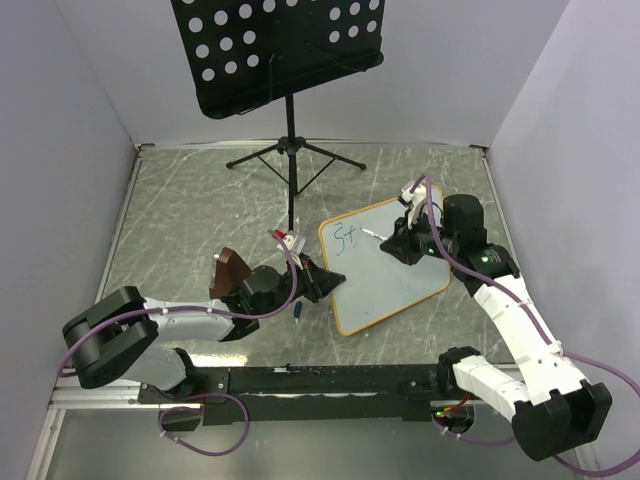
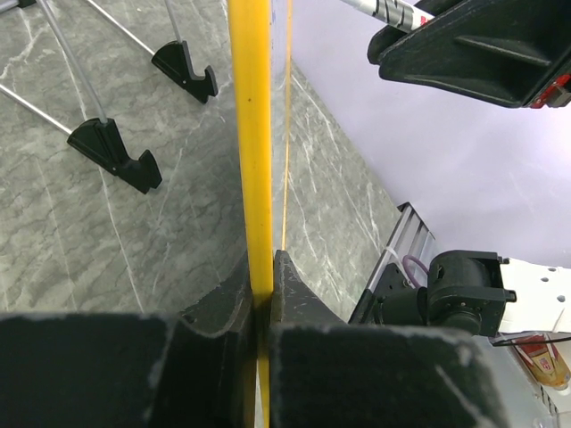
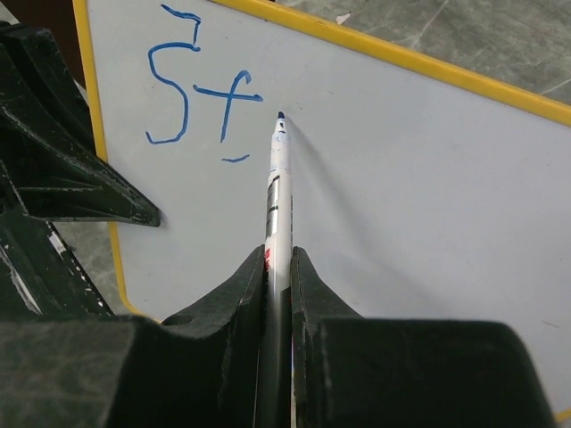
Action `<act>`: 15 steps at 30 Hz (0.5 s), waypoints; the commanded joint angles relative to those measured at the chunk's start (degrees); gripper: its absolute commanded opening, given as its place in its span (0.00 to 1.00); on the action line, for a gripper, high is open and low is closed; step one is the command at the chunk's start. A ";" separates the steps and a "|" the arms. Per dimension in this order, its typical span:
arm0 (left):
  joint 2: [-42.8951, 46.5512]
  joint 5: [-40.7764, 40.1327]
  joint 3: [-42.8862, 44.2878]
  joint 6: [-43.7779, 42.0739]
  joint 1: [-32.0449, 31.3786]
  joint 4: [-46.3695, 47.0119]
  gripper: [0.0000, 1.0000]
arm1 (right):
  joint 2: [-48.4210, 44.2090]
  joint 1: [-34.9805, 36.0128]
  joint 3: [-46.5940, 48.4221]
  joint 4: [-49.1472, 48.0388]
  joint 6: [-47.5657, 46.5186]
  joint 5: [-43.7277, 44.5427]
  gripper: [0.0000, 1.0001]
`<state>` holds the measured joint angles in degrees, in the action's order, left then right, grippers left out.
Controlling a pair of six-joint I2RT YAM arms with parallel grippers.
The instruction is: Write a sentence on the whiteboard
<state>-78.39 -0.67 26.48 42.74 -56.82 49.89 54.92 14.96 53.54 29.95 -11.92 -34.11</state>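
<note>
Grey marble table (image 1: 200,210): left jaws clamp the whiteboard (image 1: 400,280), right jaws grip a marker (image 3: 277,187) over it

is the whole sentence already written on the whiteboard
No, the right wrist view shows only the blue letters "St" on the whiteboard, with the tip of the marker just to their right.

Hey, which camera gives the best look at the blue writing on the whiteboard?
Right wrist view: the blue writing is large and legible, the marker tip just beside it. Top external shows only tiny marks on the whiteboard. Left wrist shows just the board's yellow edge in the left gripper, no writing.
</note>
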 commanded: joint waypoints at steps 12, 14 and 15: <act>0.69 0.76 2.17 -1.26 0.04 5.83 0.01 | 1.42 0.95 -0.45 0.45 -1.26 -0.70 0.00; 0.78 0.84 2.17 -1.26 0.04 5.75 0.01 | 0.90 0.95 -0.71 1.51 -1.79 -0.96 0.00; 0.78 0.76 2.17 -1.34 -0.05 5.75 0.01 | 0.81 1.03 -0.80 1.94 -2.57 -1.40 0.00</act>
<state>-78.59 -0.75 26.48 43.38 -56.69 49.84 56.31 15.51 53.52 30.04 -12.27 -34.30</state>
